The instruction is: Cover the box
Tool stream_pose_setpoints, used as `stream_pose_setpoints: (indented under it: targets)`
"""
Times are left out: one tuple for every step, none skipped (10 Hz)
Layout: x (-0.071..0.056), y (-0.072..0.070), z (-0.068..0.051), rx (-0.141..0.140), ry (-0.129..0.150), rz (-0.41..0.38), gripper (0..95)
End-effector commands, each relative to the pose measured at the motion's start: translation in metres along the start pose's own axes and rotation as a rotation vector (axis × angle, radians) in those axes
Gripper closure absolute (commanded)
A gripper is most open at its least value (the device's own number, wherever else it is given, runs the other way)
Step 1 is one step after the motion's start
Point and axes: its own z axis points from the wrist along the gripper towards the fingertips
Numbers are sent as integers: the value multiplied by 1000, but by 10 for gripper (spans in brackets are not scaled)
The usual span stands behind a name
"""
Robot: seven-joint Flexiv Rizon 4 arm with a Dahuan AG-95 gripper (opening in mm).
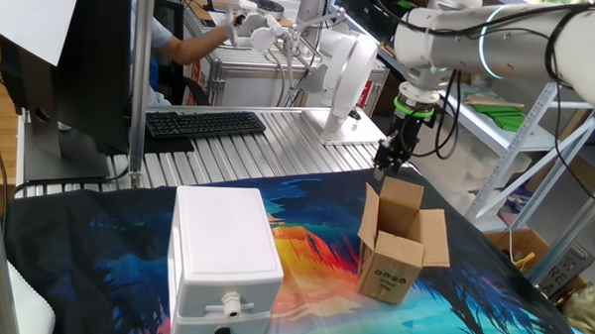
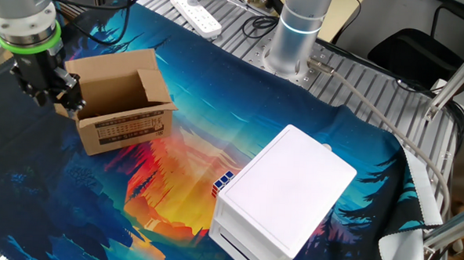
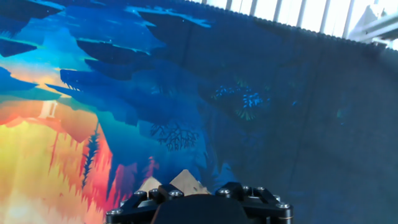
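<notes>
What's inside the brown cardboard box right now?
The box stands with its flaps open; the other fixed view shows only bare cardboard walls inside, no object. The near wall hides part of its floor, so that strip cannot be checked. The gripper hangs beside it.

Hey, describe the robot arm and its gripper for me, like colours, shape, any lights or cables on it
The arm is made of rounded white segments, with a glowing cyan ring at one joint. A bright green band sits at the wrist, just above the gripper, which is black with two fingers; the hand view shows its black body studded with small screws. Black cables hang loosely beside the wrist. The round base is silver, also with a pale blue ring.
</notes>
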Motion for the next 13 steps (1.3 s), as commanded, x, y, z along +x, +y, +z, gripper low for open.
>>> stream_pose_setpoints:
  targets:
    - [-1,-1,2,-2,3,2,380]
    - [-1,0,4,-2,3,3,380]
    - [0,2,9,-4,3,7,570]
    - [3,4,13,-4,3,13,570]
    - [11,9,18,-7,2,27,570]
    - [20,13,23,-8,2,40,570]
    - [28,16,25,-6,6,50,570]
    - [31,18,23,-5,15,55,380]
    - [35,22,17,-6,26,68,380]
    - [36,24,15,-5,32,73,380]
    - [42,31,8,-8,44,93,380]
    - [46,36,7,-8,43,109,380]
    - [52,39,9,-11,42,118,380]
